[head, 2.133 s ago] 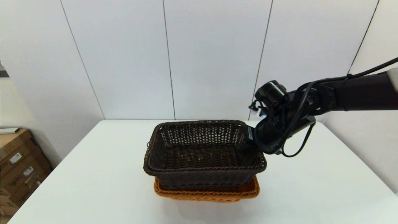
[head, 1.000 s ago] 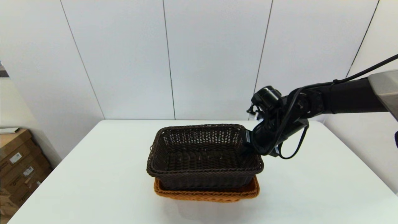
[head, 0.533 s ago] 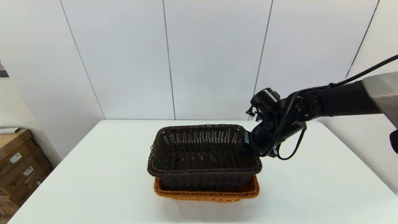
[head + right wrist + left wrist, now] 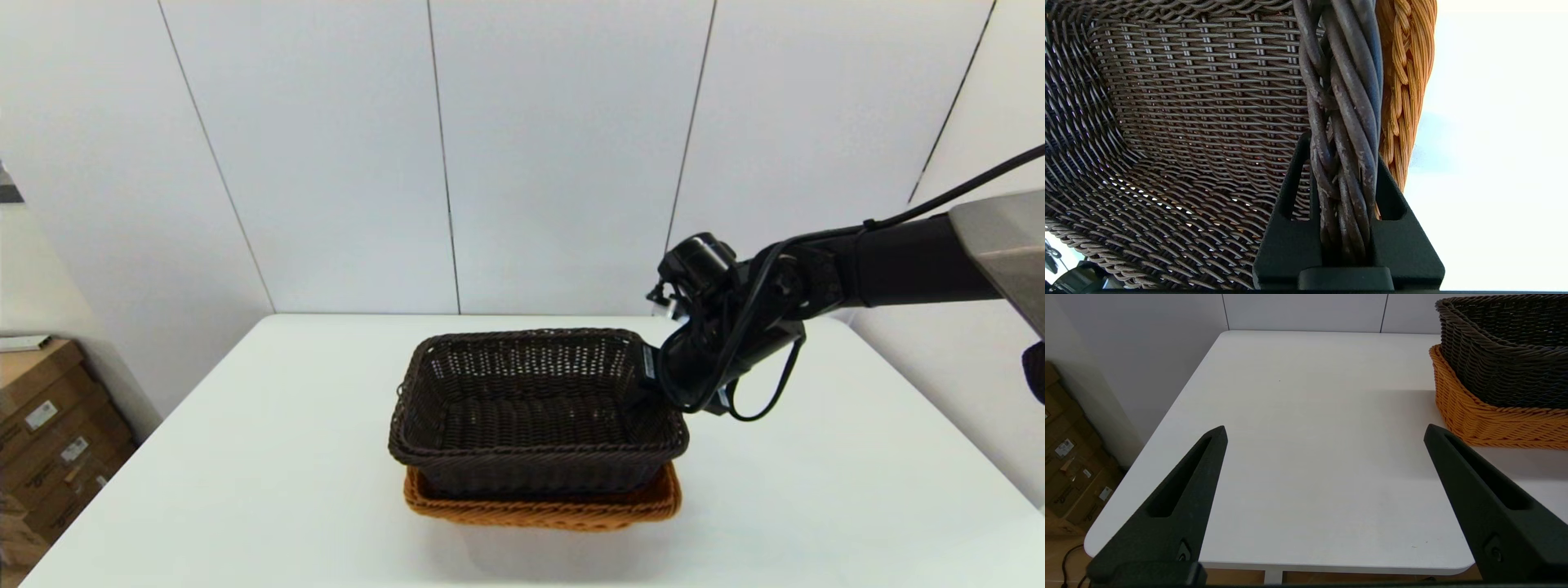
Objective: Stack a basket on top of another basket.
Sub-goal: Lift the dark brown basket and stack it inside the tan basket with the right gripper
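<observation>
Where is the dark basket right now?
In the head view, the dark basket sits nested in the orange basket at the middle of the white table. The right hand is clamped on the braided rim of its right end.
</observation>
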